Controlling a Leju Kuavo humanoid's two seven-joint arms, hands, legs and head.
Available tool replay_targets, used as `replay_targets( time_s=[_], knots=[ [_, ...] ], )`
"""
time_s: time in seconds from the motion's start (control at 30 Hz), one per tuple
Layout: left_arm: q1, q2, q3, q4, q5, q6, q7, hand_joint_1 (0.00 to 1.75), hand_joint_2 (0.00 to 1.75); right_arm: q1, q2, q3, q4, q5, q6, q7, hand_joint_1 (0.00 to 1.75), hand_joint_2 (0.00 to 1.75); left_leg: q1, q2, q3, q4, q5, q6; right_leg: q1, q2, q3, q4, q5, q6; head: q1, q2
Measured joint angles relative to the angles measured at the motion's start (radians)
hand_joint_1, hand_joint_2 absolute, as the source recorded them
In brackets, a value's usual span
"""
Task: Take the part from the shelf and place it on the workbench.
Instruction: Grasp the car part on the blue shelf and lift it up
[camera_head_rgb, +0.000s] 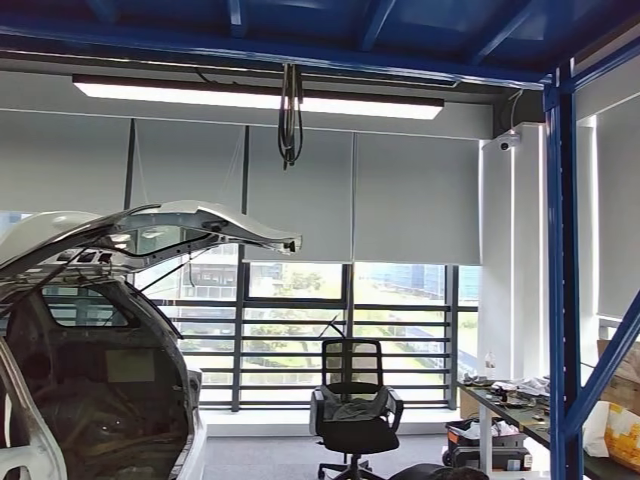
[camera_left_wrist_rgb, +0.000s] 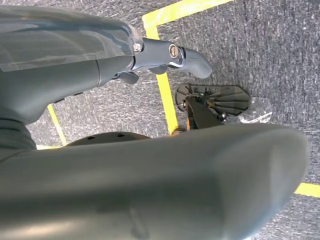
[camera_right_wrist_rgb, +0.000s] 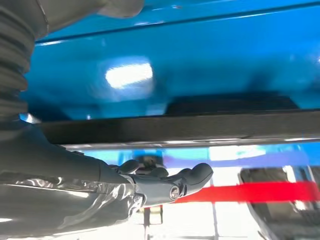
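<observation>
Overhead, a blue steel frame (camera_head_rgb: 562, 280) runs up the right side and across the top, with a white car (camera_head_rgb: 90, 340) standing tailgate-up at the left and a black office chair (camera_head_rgb: 355, 405) by the windows between them; grey floor lies around the chair. A cluttered table (camera_head_rgb: 513, 400) sits beyond the blue post. The left hand (camera_left_wrist_rgb: 166, 55) hangs over grey carpet crossed by yellow floor tape (camera_left_wrist_rgb: 166, 95), fingers stretched out, grasping nothing. The right hand (camera_right_wrist_rgb: 162, 182) reaches beside a blue surface (camera_right_wrist_rgb: 211, 60) and a dark rail (camera_right_wrist_rgb: 188, 127), fingers extended, empty too. I cannot tell where the part is.
</observation>
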Motion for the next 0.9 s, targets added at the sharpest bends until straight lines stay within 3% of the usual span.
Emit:
replay_targets(
  time_s=[0.53, 0.9],
  knots=[
    [0.001, 0.000, 0.000, 0.000, 0.000, 0.000, 0.000, 0.00, 0.00, 0.042, 0.007, -0.018, -0.039, 0.064, -0.013, 0.010, 0.00, 1.75, 0.000, 0.000, 0.000, 0.000, 0.000, 0.000, 0.000, 0.000, 0.000, 0.000, 0.000, 0.000, 0.000, 0.000],
    [0.001, 0.000, 0.000, 0.000, 0.000, 0.001, -0.001, 0.00, 0.00, 0.072, 0.021, -0.043, -0.059, 0.230, -0.068, 0.091, 0.00, 1.75, 0.000, 0.000, 0.000, 0.000, 0.000, 0.000, 0.000, 0.000, 0.000, 0.000, 0.000, 0.000, 0.000, 0.000]
  ],
)
